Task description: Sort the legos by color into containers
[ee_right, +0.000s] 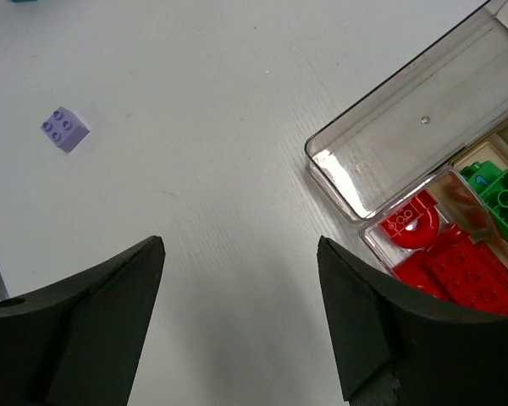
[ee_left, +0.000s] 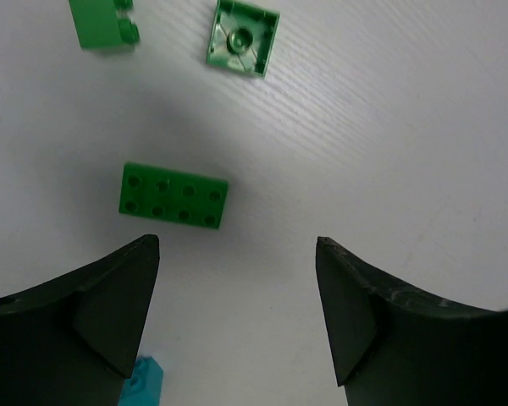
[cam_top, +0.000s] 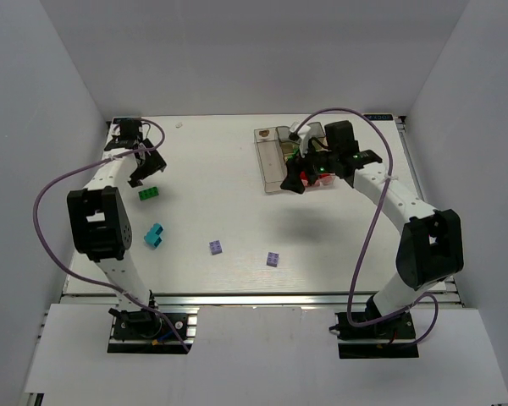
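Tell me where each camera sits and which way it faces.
Top external: overhead behind the robot, looking down on the table; left arm and right arm show.
Left wrist: on the left arm, facing down at a flat green brick; open left gripper shows.
Right wrist: on the right arm, facing down at the containers; open right gripper shows.
Shared: top and left wrist see that green brick; top and right wrist, the containers.
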{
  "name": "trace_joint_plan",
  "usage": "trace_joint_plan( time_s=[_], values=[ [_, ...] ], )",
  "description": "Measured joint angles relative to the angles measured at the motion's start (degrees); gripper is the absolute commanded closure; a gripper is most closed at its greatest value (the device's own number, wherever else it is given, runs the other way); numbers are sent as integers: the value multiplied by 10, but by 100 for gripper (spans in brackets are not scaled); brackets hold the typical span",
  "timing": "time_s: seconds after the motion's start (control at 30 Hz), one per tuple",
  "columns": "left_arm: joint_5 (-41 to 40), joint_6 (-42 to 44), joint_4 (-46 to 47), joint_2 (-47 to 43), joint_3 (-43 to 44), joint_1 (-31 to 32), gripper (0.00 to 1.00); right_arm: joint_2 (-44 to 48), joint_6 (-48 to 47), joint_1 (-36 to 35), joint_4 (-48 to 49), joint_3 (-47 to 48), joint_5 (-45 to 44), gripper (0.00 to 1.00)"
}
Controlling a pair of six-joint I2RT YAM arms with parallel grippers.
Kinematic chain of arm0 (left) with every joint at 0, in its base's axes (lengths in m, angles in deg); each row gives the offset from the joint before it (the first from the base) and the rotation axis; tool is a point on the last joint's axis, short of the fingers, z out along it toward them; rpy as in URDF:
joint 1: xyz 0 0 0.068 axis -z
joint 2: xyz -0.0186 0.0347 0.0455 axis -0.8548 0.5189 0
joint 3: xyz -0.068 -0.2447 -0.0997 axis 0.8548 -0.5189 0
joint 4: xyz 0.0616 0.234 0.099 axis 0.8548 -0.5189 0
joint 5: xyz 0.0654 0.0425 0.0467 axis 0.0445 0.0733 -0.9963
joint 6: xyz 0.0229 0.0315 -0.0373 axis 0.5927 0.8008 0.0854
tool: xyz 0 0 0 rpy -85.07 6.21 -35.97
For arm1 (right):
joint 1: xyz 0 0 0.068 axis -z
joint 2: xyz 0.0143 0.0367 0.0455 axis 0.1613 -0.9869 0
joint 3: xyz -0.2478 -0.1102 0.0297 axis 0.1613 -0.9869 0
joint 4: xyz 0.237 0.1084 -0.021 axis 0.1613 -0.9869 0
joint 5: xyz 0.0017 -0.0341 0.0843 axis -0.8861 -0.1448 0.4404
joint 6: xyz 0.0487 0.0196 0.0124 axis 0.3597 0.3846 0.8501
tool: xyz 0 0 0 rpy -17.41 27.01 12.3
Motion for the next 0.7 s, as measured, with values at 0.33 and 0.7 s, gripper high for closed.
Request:
trace_joint_plan(
  time_s=[0.33,0.7],
  values=[
    [-32,68,-2,125,113,-9,15,12,-1,-4,-10,-33,-17,20],
    [-41,111,2,202,161,-13,19,13,-10,-3,-15,-34,-23,19]
  ],
)
